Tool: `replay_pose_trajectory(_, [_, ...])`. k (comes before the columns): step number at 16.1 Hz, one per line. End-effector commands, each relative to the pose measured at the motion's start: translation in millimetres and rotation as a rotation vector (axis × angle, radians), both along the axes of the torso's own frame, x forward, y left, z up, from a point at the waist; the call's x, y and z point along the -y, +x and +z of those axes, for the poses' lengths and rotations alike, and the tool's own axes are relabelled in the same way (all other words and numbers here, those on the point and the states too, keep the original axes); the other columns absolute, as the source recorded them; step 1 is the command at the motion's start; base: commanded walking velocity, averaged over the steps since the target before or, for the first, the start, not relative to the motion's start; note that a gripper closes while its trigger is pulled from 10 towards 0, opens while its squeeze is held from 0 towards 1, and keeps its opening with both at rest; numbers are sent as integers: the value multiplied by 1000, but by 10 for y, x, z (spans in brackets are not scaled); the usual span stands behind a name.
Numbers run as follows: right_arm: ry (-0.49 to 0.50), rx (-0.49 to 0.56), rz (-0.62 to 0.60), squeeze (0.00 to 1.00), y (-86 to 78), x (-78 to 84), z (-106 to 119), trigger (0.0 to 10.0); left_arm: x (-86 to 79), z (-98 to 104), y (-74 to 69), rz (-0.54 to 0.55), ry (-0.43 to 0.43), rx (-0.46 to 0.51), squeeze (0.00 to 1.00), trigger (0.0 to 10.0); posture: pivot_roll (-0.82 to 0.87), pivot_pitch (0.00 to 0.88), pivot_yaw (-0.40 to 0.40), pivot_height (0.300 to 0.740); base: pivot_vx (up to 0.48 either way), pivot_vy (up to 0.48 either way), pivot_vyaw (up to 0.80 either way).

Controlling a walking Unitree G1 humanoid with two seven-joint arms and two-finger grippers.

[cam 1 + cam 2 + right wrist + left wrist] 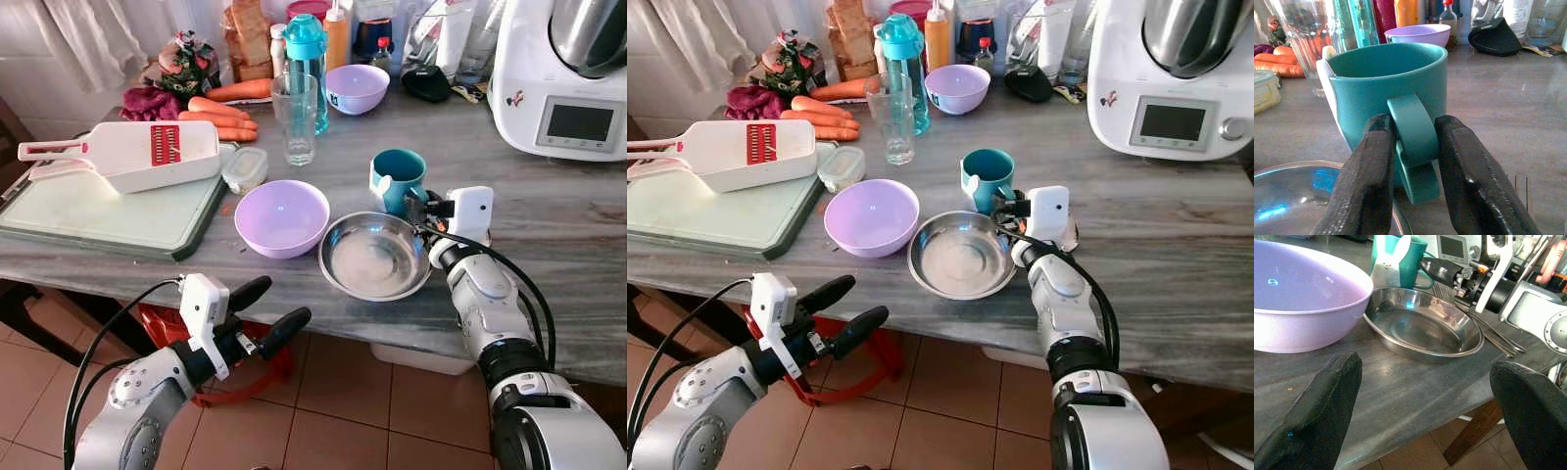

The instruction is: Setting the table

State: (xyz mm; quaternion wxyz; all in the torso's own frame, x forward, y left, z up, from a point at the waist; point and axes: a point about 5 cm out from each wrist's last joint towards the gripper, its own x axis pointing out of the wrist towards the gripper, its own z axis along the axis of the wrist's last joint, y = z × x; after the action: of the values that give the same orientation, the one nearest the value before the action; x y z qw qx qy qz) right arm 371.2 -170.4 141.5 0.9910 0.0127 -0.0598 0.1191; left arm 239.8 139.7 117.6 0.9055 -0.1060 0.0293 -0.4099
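right wrist view, fingers (1371,166) pinching mug handle (1413,132)

teal mug (397,178) | lilac bowl (281,216) | silver dish (374,257) | grey-veined counter (549,235) | orange carrots (223,117)

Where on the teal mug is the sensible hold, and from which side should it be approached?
By its handle: the teal mug stands upright with the loop facing the robot. Coming from the near table edge, the right gripper already has a finger on either side of it.
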Motion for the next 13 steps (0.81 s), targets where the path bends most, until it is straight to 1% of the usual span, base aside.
replay_pose_trajectory(1, [-1, 20, 4, 1000, 26, -9, 56, 10000, 13, 25, -22, -5, 9, 5, 0, 10000, 61, 120, 88, 740, 0, 0, 0])
replay_pose_trajectory(4, [-11, 38, -18, 1000, 24, 52, 79, 10000, 35, 25, -7, -7, 8, 9, 0, 10000, 56, 111, 88, 740, 0, 0, 0])
replay_pose_trajectory(8, [-5, 113, -34, 1000, 16, 112, 237, 10000, 80, 13, 25, -17, 0, 7, 0, 10000, 36, 92, 84, 740, 0, 0, 0])
replay_pose_trajectory(11, [1, 160, -30, 1000, -37, 120, 311, 10000, 118, 4, 71, -9, -15, 11, 0, 10000, 13, 75, 76, 740, 0, 0, 0])
replay_pose_trajectory(13, [10, 182, -38, 1000, -105, 118, 324, 10000, 140, -7, 86, -7, -26, 11, 0, 10000, 4, 68, 73, 740, 0, 0, 0])
